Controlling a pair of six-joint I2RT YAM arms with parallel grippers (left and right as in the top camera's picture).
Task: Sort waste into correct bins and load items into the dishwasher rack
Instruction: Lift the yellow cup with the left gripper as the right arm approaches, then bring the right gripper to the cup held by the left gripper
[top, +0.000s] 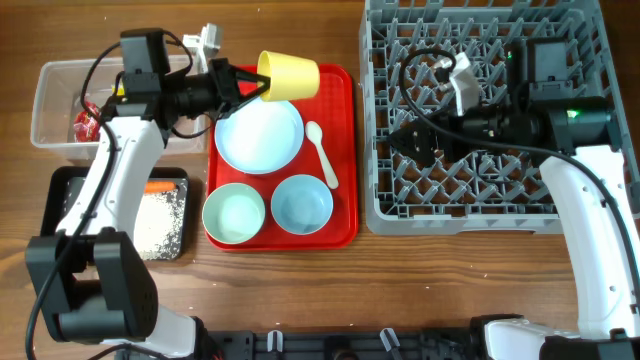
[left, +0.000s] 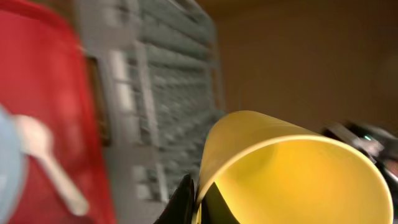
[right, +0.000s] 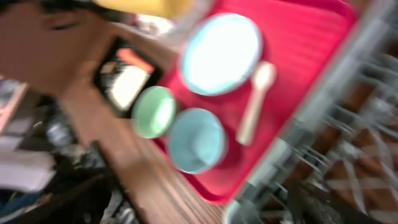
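At the red tray's (top: 345, 150) twelve o'clock edge: left gripper (top: 243, 84) pinched tight on the rim of the small yellow cup (top: 291, 75), tipped sideways. Carry slowly toward three o'clock; seat mouth-down between pegs of the dishwasher rack (top: 470, 195). Right gripper (top: 408, 140) there, spread wide, empty: hand it the cup to seat.

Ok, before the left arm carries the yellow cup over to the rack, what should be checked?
1. Left gripper shut on yellow cup rim: ok.
2. Cup empty inside: ok.
3. Cup lifted clear of red tray: ok.
4. Path into dishwasher rack free: ok, right gripper hangs over it to take the cup.
5. Right gripper open: ok.
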